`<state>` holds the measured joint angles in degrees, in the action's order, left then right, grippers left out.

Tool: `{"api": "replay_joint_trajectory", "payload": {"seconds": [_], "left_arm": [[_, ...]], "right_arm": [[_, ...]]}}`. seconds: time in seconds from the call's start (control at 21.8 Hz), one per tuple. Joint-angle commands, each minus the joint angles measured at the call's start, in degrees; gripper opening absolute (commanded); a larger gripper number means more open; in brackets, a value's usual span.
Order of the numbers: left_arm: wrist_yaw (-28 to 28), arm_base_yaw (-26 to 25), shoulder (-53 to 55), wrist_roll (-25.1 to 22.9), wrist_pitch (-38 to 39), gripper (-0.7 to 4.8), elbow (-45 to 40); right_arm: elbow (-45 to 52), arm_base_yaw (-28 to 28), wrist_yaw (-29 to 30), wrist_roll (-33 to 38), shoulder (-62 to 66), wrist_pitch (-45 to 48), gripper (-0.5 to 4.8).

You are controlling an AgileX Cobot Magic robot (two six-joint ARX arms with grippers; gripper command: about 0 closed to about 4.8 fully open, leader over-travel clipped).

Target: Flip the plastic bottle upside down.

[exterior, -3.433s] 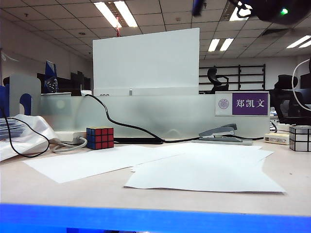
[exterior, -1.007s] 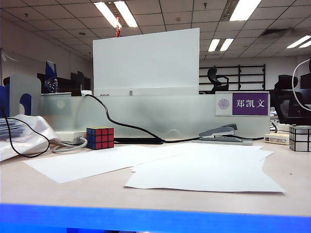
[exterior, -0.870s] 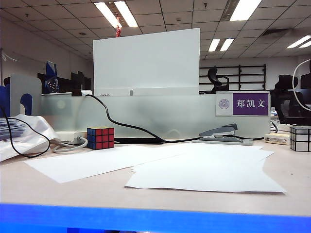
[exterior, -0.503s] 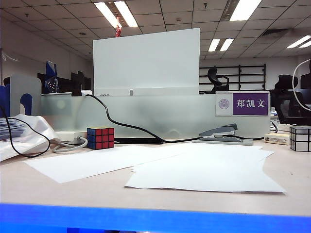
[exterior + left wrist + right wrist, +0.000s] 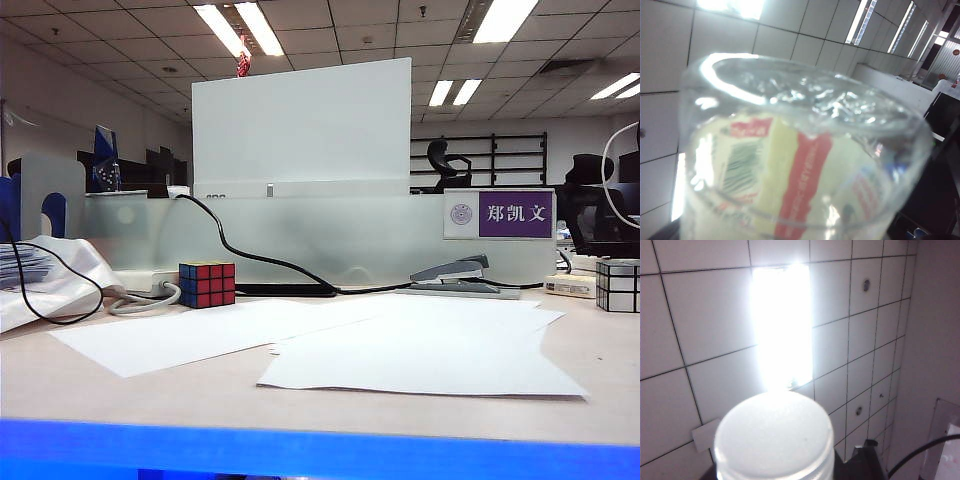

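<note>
Clear, cream-labelled plastic bottle (image 5: 800, 165) filling left gripper's view, whitish round cap (image 5: 774, 437) low in right gripper's. Can't tell either pincer's grip, both aimed ceilingward.

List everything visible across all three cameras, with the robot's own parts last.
plastic bottle: 1, clear, cream label with red stripe, filling left wrist view against the ceiling
cap: 1, whitish, close in right wrist view
Rubik's cube: 1, multicoloured, table's left rear
paper sheets: several, white, overlapping mid-table
stapler: 1, grey, behind the sheets
mirror cube: 1, silver, far right
cable: 1, black, along the rear
nameplate: 1, purple, rear divider
left gripper, right gripper: dark parts at the bottom edge of their wrist views
</note>
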<state>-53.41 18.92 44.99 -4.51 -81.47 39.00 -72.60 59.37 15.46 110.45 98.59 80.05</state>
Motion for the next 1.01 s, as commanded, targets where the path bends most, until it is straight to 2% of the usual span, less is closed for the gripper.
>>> {"api": "replay_joint_trajectory", "payload": {"seconds": [0.05,0.09,0.14,0.23,0.32,0.37,0.46,0.5,0.55,0.59,0.64,0.69,0.73,0.87,1.01], "left_arm": [[-1.3,-0.1,0.0,0.0,-1.4,4.26,0.7],[-2.1,-0.1,0.0,0.0,-1.4,3.61,0.8],[-2.2,-0.1,0.0,0.0,-1.4,2.14,0.8],[-2.1,-0.1,0.0,0.0,-1.4,0.65,1.0],[-1.7,-0.1,0.0,0.0,-1.4,0.46,1.0],[-1.7,-0.1,0.0,0.0,-1.4,-0.03,1.0],[-1.7,-0.1,0.0,0.3,-1.4,-0.06,1.0],[-1.4,-0.1,0.0,0.3,-1.3,-0.06,1.0],[0.3,-0.1,0.0,0.4,-0.9,-0.06,1.0],[1.0,-0.2,0.0,0.4,-0.7,-0.06,1.0],[1.7,-0.3,0.0,0.1,0.4,-0.06,1.0],[2.1,-0.3,0.0,0.1,1.2,-0.06,1.0],[2.8,-0.4,0.0,0.0,3.0,-0.06,1.0],[3.3,-0.4,0.0,-0.3,6.3,-0.06,1.0],[3.3,-0.4,-0.1,0.4,7.9,-0.06,1.0]], "right_arm": [[-0.2,0.4,0.8,0.4,-0.3,0.9,-0.08],[-0.2,0.4,1.0,0.4,-0.3,0.9,-0.06],[-0.2,0.4,1.1,0.3,-0.3,1.0,0.27],[-0.2,0.7,1.2,0.2,-0.3,1.0,0.63],[-0.2,0.7,1.2,-0.1,-0.3,1.1,0.62],[-0.2,0.7,1.2,-0.3,-0.3,1.1,0.63],[-0.2,0.7,1.4,-1.2,-0.3,1.1,0.79],[-0.2,0.7,1.4,-1.4,-0.3,1.1,1.13],[-0.2,0.5,1.7,-1.9,-0.3,1.1,2.26],[-0.2,0.2,2.0,-2.1,-0.3,1.1,2.91],[-0.2,-0.3,2.8,-2.6,-0.3,1.0,4.09],[-0.2,-0.6,3.4,-3.2,-0.3,1.0,4.51],[-0.2,-1.6,4.2,-5.6,-0.3,1.1,4.79],[-0.2,-5.5,5.2,-8.0,-0.3,1.1,4.79],[-0.2,-12.8,10.9,-13.0,-0.3,0.3,4.79]]}}
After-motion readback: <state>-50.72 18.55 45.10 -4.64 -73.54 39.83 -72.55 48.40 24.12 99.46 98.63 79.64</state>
